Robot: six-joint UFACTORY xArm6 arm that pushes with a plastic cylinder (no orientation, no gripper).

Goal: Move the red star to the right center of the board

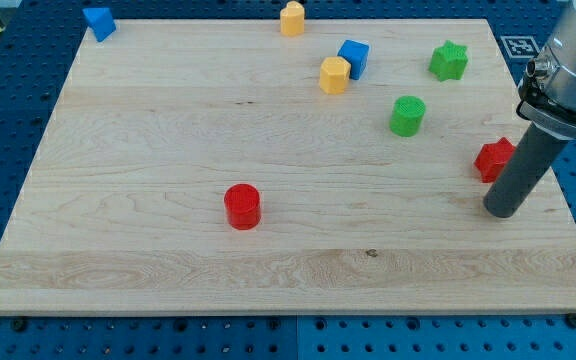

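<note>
The red star lies near the board's right edge, about mid-height, partly hidden by my rod. My tip rests on the board just below and slightly right of the star, close to it; I cannot tell if they touch. A red cylinder stands left of centre in the lower half.
A green cylinder and a green star stand up and left of the red star. A blue cube and a yellow block sit together near the top; another yellow block and a blue block are at the top edge.
</note>
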